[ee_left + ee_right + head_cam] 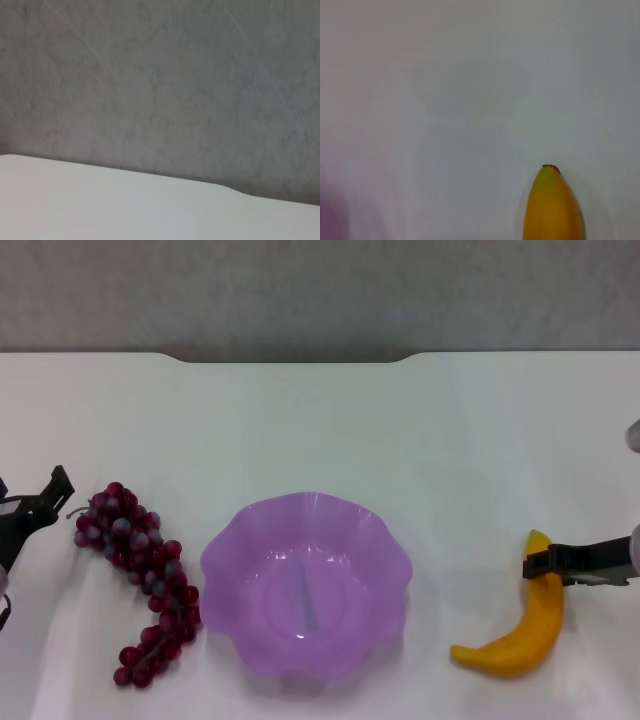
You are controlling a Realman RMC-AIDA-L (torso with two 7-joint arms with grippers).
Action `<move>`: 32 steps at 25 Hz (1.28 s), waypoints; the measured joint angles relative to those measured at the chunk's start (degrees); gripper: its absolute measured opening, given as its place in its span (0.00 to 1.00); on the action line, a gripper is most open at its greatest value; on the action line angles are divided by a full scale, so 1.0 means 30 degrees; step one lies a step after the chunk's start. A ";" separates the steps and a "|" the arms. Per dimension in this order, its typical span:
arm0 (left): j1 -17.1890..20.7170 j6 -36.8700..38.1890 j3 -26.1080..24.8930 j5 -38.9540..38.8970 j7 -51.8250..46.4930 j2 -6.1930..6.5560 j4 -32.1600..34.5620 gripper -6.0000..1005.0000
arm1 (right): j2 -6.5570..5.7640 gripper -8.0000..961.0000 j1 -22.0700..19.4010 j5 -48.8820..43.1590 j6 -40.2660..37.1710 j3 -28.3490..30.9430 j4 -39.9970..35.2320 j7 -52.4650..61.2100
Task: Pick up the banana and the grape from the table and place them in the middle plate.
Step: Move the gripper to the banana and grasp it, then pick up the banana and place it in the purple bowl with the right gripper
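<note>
The banana [522, 633] lies on the white table [320, 420] at the right, curving toward the front. My right gripper [542, 563] reaches in from the right edge, and its black tip crosses the banana just below the far tip. The right wrist view shows that banana tip [552, 207] on the table and a blurred purple edge at the lower left. The grape [140, 570] bunch lies at the left, running from far left to near. My left gripper [48, 498] sits at the left edge, just beside the bunch's far end and apart from it. The middle plate [232, 540], purple with a wavy rim, stands between them with nothing in it.
The table's far edge [290, 360] has a notch, with a grey wall [160, 75] behind it. Bare white tabletop stretches behind the plate and between the plate and each fruit.
</note>
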 joint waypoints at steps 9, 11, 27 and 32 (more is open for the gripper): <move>0.0077 -0.0001 -0.0006 -0.0030 0.0000 0.0001 0.0000 0.88 | 0.0066 0.56 -0.0970 0.0023 0.0904 -0.0550 0.2489 0.0288; 0.0098 0.0000 -0.0056 -0.0050 0.0001 0.0023 0.0000 0.88 | 0.0086 0.56 -0.1325 0.0030 0.1491 -0.0595 0.3444 0.0398; 0.0101 0.0000 -0.0147 -0.0108 0.0000 0.0061 -0.0190 0.88 | 0.0119 0.53 -0.3096 0.0003 0.3698 -0.1903 0.9168 0.0880; 0.0079 0.0000 -0.0177 -0.0142 0.0000 0.0060 -0.0201 0.88 | 0.0116 0.53 -0.3792 0.0003 0.4884 -0.2120 1.1703 0.1048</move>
